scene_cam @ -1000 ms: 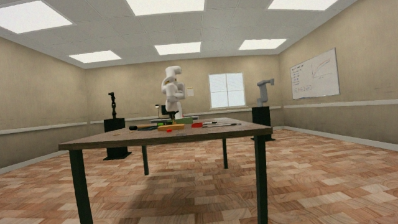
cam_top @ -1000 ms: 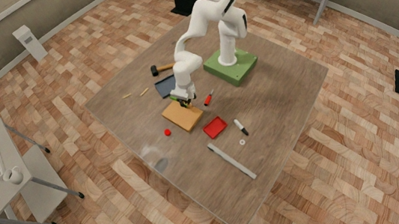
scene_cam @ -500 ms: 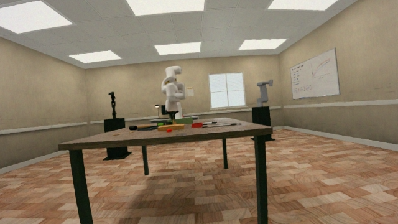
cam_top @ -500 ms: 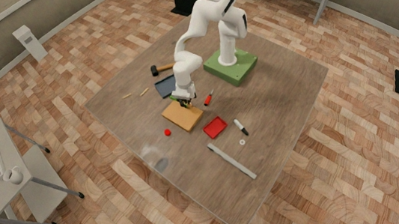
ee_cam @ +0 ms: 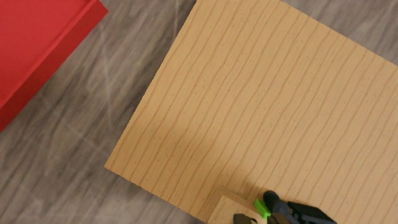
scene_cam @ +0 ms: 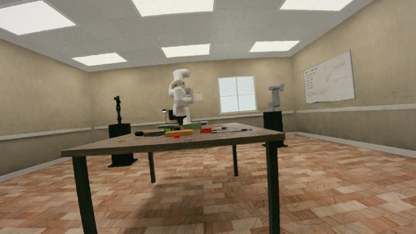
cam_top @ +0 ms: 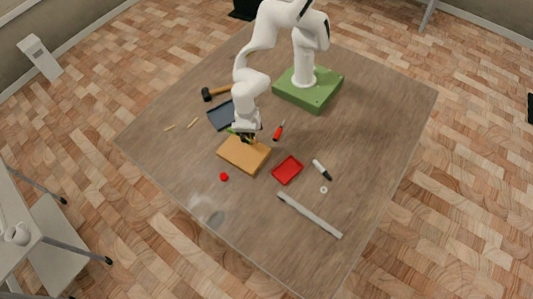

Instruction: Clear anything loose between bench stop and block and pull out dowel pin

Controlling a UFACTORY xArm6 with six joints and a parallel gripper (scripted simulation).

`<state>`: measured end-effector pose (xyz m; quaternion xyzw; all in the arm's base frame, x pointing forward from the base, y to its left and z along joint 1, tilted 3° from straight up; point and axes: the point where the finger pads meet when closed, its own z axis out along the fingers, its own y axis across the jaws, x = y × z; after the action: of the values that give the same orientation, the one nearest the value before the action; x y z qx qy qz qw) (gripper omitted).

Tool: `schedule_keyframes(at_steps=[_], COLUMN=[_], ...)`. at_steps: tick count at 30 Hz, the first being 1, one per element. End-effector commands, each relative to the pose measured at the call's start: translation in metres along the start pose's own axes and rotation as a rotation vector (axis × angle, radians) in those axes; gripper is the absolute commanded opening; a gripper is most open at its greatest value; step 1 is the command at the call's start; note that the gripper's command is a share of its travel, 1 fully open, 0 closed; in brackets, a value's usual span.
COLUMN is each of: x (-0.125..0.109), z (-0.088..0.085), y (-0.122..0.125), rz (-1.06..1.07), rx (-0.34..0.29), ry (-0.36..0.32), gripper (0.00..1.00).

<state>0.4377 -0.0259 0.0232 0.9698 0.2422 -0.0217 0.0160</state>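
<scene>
The tan bench board (cam_top: 244,154) lies at the middle of the table. It fills most of the wrist view (ee_cam: 270,100). My gripper (cam_top: 247,137) points straight down over the board's far edge and is shut on the dowel pin. The pin itself is hidden by the fingers. A corner of the small wooden block (ee_cam: 227,210) shows at the bottom of the wrist view. The green and black spring clamp (ee_cam: 280,210) lies on the block, and it also shows beside my fingers in the top view (cam_top: 233,131). The bench stop is hidden.
A red tray (cam_top: 287,169) lies right of the board, with a marker (cam_top: 321,169), a washer (cam_top: 323,189) and a grey bar (cam_top: 309,214) beyond it. A red cap (cam_top: 223,177), a screwdriver (cam_top: 279,131), a dark tray (cam_top: 222,115), a hammer (cam_top: 216,92) and two loose dowels (cam_top: 192,122) lie around the board.
</scene>
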Motion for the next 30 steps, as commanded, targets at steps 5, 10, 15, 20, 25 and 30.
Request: schedule_keyframes(at_steps=[5,10,15,20,25,30], x=[0.0020,0.0020,0.0020,0.0020,0.0019,0.0019], z=[-0.0022,-0.0022,-0.0023,-0.0024,-0.0026,-0.0027], y=[0.0012,0.0012,0.0012,0.0012,0.0012,0.0012], rz=[-0.061,-0.084,-0.123,-0.159,-0.172,-0.138], rx=[-0.003,-0.003,-0.003,-0.003,-0.003,-0.003], ry=[0.006,0.006,0.006,0.006,0.006,0.006], gripper=[0.00,0.00,0.00,0.00,0.00,0.00])
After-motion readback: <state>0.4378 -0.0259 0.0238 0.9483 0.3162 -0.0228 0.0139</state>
